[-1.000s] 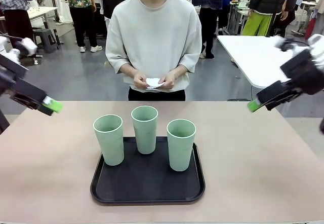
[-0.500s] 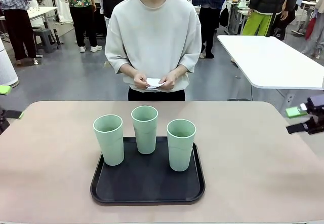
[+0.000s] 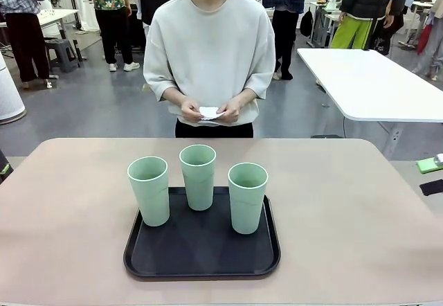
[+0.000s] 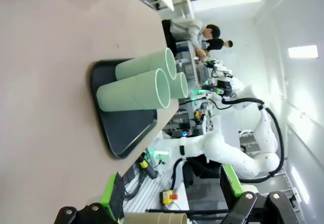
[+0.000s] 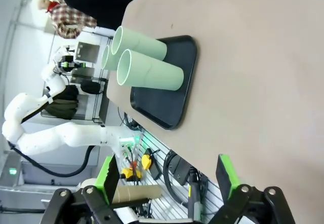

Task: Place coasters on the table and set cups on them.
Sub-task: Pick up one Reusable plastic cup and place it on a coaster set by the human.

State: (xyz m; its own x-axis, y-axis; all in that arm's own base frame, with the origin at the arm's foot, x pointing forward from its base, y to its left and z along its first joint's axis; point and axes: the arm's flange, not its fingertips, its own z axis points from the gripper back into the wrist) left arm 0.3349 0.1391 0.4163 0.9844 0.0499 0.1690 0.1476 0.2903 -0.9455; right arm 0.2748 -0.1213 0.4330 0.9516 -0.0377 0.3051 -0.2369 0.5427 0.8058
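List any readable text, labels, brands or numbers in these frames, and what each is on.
No readable text in any view.
The cups, the tray, the table and the coasters held by the person are plain, with no print.
The left gripper and the right gripper show no legible marking.
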